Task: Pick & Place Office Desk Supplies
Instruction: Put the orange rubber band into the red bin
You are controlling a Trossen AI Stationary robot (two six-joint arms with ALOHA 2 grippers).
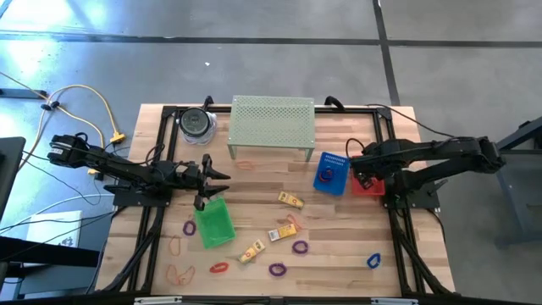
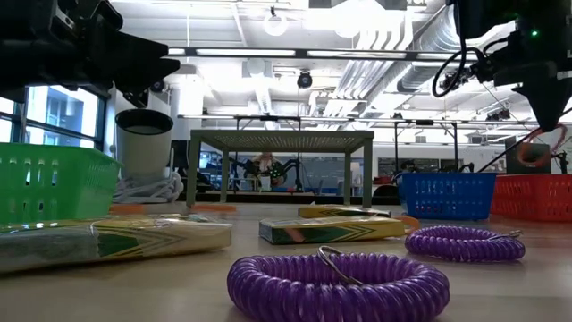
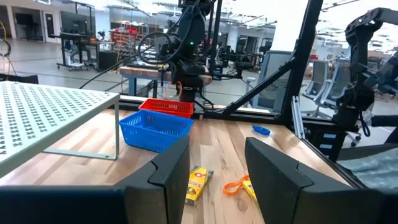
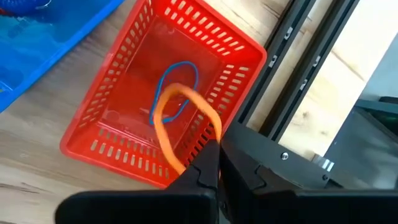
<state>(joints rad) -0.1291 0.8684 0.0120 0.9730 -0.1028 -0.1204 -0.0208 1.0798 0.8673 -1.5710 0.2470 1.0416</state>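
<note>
My right gripper [image 4: 216, 158] is shut on a thin orange loop [image 4: 163, 112] and hovers over the red basket [image 4: 112, 134], where a blue loop [image 4: 180, 78] lies on the bottom. In the high view it [image 1: 360, 174] sits above that red basket [image 1: 373, 188]. My left gripper [image 1: 218, 180] is open and empty, above the far end of the green basket [image 1: 212, 224]. Purple loops [image 1: 300, 246], a blue loop [image 1: 373, 260], a red loop [image 1: 218, 267], orange loops [image 1: 175, 246] and yellow packets [image 1: 290, 199] lie flat on the table. My right gripper pinches the orange loop at one point on its strand [image 4: 186, 163] between the two fingertips, coming from above. The rest of the loop stands out beyond the fingers, lifted clear, above the inside of the red basket.
A blue basket [image 1: 332, 172] with a blue coil inside stands next to the red one. The pale-green perforated shelf [image 1: 273, 121] stands at the far middle, an orange loop [image 1: 244, 163] before it. A round container [image 1: 196, 124] sits far left. Black frame rails [image 1: 398, 229] border the table.
</note>
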